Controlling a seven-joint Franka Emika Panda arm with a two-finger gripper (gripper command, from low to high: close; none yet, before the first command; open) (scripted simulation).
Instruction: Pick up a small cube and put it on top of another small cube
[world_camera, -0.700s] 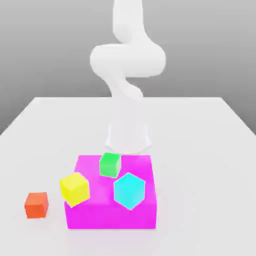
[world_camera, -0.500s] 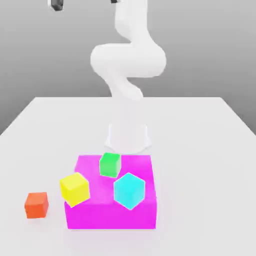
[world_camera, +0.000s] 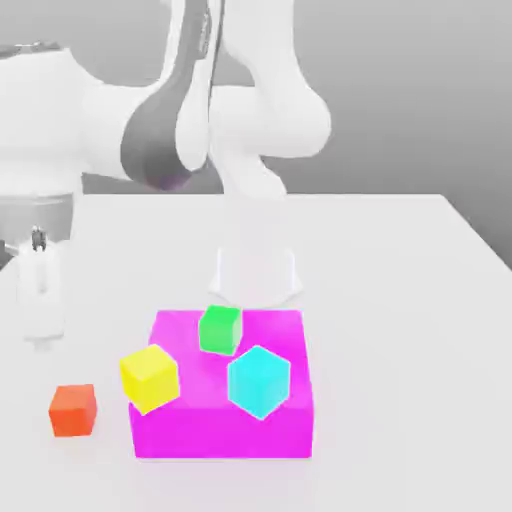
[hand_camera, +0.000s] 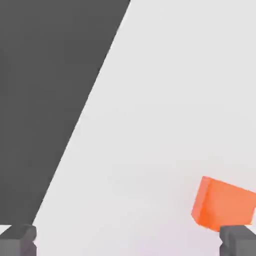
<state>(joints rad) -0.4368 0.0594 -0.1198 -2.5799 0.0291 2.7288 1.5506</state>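
The small orange-red cube (world_camera: 73, 410) rests on the white table (world_camera: 400, 300) at the exterior view's left, in front of the other cubes. My gripper (world_camera: 40, 318) hangs above the table behind that cube, at the far left, pointing down and apart from it. In the hand view the small cube (hand_camera: 223, 204) lies beside one of my dark fingertips (hand_camera: 239, 241), outside the gap. The gripper (hand_camera: 128, 242) is open, its fingers spread wide with only bare table between them.
A big magenta block (world_camera: 225, 425) lies front and centre. A yellow cube (world_camera: 150, 377), a green cube (world_camera: 219, 328) and a cyan cube (world_camera: 259, 381) show against it. The arm's white base (world_camera: 256, 270) rises just behind. The table's edge (hand_camera: 80, 120) runs near the gripper.
The arm has swung down into the exterior view's left, bringing the gripper low over the table behind the orange-red cube. No cube has moved.
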